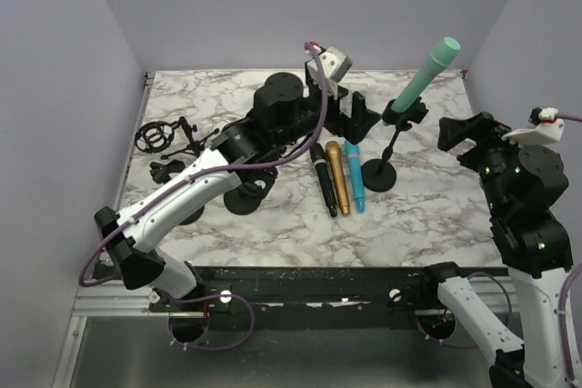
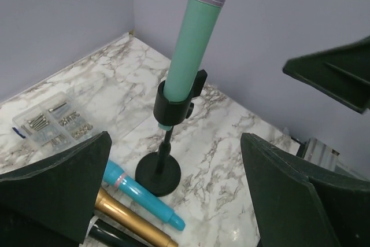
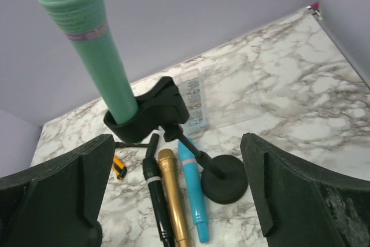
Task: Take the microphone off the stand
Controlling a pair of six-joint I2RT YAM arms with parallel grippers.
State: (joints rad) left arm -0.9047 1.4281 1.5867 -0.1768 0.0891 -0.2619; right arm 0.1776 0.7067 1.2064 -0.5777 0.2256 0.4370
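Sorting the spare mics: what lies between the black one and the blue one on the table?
A gold microphone, parallel to both; the top view shows it.

Marble table (image 1: 427, 215); stand (image 1: 379, 175) base sits on it between the left gripper (image 1: 356, 120) and right gripper (image 1: 466, 134); blue microphone (image 1: 355, 176), gold microphone (image 1: 337, 176) and black microphone (image 1: 322, 184) lie side by side just under the left gripper, blue nearest the stand; clear screw box (image 2: 52, 122) out past its left finger; shock mount (image 1: 155, 137) and spare round base (image 1: 244, 202) well behind it.
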